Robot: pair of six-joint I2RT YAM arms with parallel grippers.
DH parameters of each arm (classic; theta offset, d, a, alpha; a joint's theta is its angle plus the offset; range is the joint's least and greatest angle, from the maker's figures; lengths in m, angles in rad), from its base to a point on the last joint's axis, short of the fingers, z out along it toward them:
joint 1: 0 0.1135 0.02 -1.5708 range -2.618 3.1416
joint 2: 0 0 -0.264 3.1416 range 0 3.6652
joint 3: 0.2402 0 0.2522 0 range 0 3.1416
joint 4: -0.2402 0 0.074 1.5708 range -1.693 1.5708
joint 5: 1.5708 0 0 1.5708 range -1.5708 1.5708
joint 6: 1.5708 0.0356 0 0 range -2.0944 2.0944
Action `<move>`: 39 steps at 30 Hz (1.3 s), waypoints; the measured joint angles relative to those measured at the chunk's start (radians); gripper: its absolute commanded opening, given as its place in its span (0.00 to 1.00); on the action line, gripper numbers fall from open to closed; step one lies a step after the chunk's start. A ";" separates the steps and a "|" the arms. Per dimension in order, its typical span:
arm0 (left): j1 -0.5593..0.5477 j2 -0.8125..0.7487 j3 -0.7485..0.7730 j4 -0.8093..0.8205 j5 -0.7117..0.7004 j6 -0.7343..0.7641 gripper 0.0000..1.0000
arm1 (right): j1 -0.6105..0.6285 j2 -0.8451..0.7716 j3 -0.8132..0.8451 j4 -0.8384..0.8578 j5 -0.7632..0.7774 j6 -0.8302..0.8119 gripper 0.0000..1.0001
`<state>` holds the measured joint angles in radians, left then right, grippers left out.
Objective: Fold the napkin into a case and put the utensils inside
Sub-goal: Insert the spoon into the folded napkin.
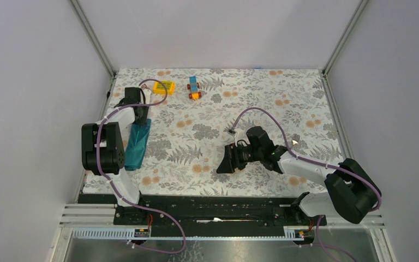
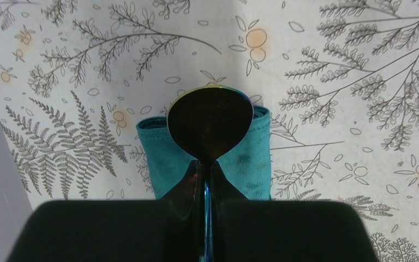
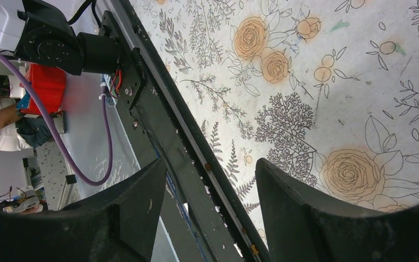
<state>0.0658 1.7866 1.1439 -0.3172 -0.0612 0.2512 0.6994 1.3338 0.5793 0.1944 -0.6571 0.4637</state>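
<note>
The napkin (image 1: 137, 144) lies folded into a narrow teal strip near the table's left edge. In the left wrist view its end (image 2: 251, 164) shows just beyond my fingers. My left gripper (image 1: 136, 113) hangs over the strip's far end, shut (image 2: 204, 170) on the thin handle of a utensil, a spoon. The spoon's round head (image 2: 210, 123) looks dark here and sticks out over the napkin's end edge. My right gripper (image 1: 226, 162) hovers at mid-table near the front, open (image 3: 210, 164) with nothing between its fingers.
A yellow toy block (image 1: 164, 86) and a blue and orange toy car (image 1: 194, 87) sit at the back left of the flowered tablecloth (image 1: 283, 109). The black mounting rail (image 3: 185, 147) runs along the table's near edge, under my right gripper's view.
</note>
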 measured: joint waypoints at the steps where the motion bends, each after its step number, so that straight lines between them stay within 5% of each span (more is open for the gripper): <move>1: 0.001 0.000 0.000 -0.008 -0.004 -0.002 0.00 | 0.000 0.000 -0.002 0.000 0.000 0.001 0.68; 39: 0.052 0.000 0.000 -0.220 -0.090 -0.073 0.00 | 0.000 0.000 -0.020 0.037 -0.018 0.012 0.68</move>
<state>0.1181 1.7866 1.1439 -0.5373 -0.1513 0.1783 0.6994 1.3338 0.5591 0.2310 -0.6746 0.4759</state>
